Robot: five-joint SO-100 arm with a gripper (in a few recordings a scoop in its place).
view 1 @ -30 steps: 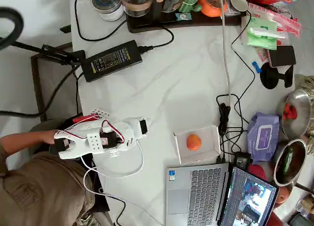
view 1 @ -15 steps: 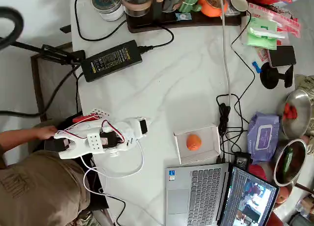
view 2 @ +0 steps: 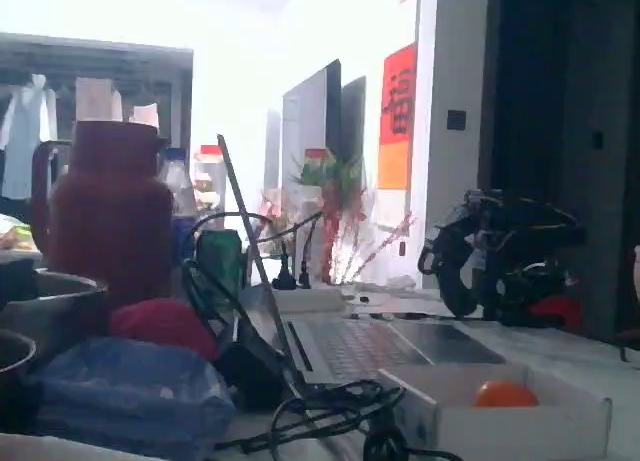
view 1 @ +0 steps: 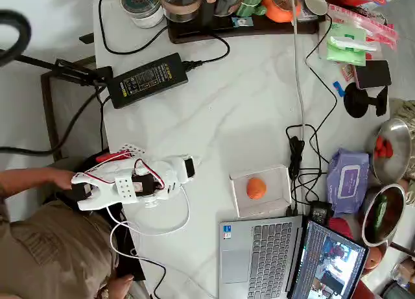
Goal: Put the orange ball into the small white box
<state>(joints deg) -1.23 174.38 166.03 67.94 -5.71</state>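
Note:
The orange ball [view 1: 255, 187] lies inside the small white box [view 1: 241, 205], which stands just above the laptop in the overhead view. In the fixed view the orange ball [view 2: 504, 394] peeks over the wall of the small white box [view 2: 520, 423]. My white arm lies folded at the table's left edge, far left of the box. Its gripper [view 1: 82, 191] is over the table top, with nothing visibly in it. Its jaws are shut. A person's hand [view 1: 63, 178] is at the arm's rear end. The arm [view 2: 500, 266] is a dark shape in the fixed view.
A laptop [view 1: 259, 257] sits below the box, and black cables [view 1: 299, 159] and a wet-wipes packet [view 1: 348, 179] lie to its right. A black power brick [view 1: 148, 79] lies at upper left, and jars on a tray [view 1: 214, 23] line the top. Metal bowls [view 1: 392, 150] stand at right.
The person's forearm and hand shifted slightly by the arm's rear end, and a hand now shows at the bottom edge. The arm, ball and box have not moved.

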